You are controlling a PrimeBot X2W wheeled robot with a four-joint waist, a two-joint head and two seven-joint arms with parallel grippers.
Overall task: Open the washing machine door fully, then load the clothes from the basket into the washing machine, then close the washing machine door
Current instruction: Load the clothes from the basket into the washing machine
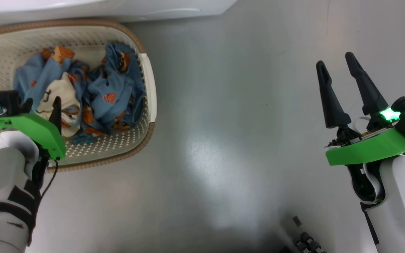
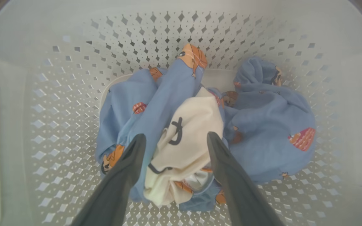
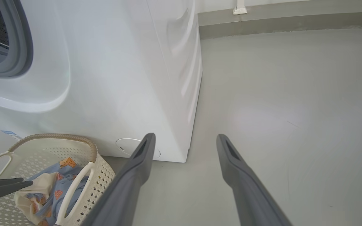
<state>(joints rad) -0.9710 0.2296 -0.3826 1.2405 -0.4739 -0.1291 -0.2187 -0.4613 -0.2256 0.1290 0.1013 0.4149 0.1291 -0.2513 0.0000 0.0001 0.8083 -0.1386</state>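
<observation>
Floor (image 1: pixel 230 140): smooth, grey, slightly glossy. In my head view it carries a broad pale patch of reflected light (image 1: pixel 209 161) near the middle. A small dark rectangular piece (image 1: pixel 296 220) lies on it near the lower edge; I cannot tell what it is.

Skirting band (image 3: pixel 294 20): a darker grey strip along the foot of the wall, at the top of my right wrist view. A small white fitting (image 3: pixel 240 9) stands on its upper edge. A faint thin scratch (image 3: pixel 293 124) marks the floor nearby.

The left tool (image 1: pixel 42 105) points down, with its two dark fingers (image 2: pixel 118 175) spread wide apart. The right tool (image 1: pixel 335 60) points forward, its fingers wide apart too. The white left forearm (image 1: pixel 2 175) and right forearm (image 1: pixel 404 203) sit low at the sides.
</observation>
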